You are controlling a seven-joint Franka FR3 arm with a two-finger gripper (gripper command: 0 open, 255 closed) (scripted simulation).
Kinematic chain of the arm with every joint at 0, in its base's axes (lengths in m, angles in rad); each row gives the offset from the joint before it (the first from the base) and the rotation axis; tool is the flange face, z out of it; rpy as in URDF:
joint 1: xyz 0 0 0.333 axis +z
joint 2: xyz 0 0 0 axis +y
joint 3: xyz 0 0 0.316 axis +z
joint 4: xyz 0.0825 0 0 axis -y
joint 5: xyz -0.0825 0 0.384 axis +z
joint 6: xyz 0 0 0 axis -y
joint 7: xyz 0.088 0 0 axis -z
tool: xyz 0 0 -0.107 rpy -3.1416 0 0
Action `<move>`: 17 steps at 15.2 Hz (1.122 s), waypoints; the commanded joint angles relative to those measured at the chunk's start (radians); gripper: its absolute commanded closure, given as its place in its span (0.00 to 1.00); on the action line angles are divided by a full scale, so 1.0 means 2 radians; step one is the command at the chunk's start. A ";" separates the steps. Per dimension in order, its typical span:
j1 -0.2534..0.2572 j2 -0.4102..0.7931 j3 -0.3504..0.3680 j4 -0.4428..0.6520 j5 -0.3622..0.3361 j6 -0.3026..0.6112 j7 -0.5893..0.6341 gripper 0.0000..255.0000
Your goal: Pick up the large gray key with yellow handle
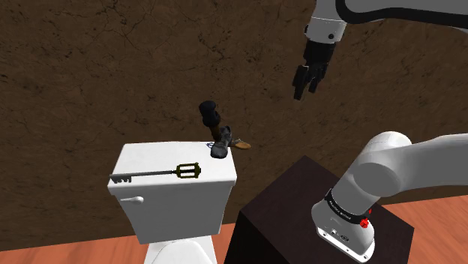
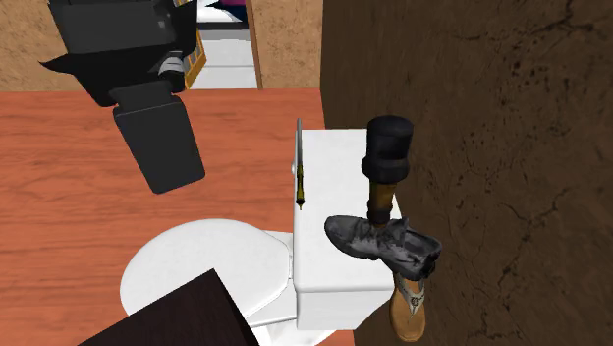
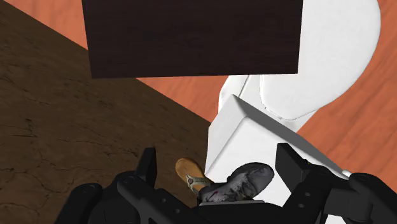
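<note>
The key [image 1: 154, 174] has a grey shaft and a dark-and-yellow handle, and lies flat across the white toilet tank lid [image 1: 142, 157]. In the second exterior view the key [image 2: 300, 179] appears edge-on near the lid's front edge. My gripper [image 1: 306, 79] hangs high in the air, well off to the shoulder view's right of the tank and far above the key. It is open and holds nothing. In the wrist view my gripper [image 3: 218, 167] has its fingers [image 3: 147, 167] standing wide apart, looking down past the tank's end [image 3: 254, 127].
A black-and-brown upright object, a grey sneaker [image 1: 220, 147] and a tan shoe [image 1: 241, 143] crowd the tank's back corner by the brown wall. The dark stand [image 1: 292, 206] sits beside the toilet. The toilet bowl [image 2: 196, 270] lies below the tank on a reddish wood floor.
</note>
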State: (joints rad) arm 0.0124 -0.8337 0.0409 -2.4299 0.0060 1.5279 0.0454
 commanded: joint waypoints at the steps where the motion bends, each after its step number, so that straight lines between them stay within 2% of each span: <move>1: 0.000 0.000 0.000 0.000 0.000 0.000 0.000 0.00; 9: 0.032 0.120 0.022 -0.001 0.009 0.126 -0.035 0.00; 17: 0.059 0.256 0.049 0.036 0.007 0.231 -0.064 0.00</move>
State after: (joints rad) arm 0.1250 -0.3532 0.1333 -2.3667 0.0222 1.9652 -0.0750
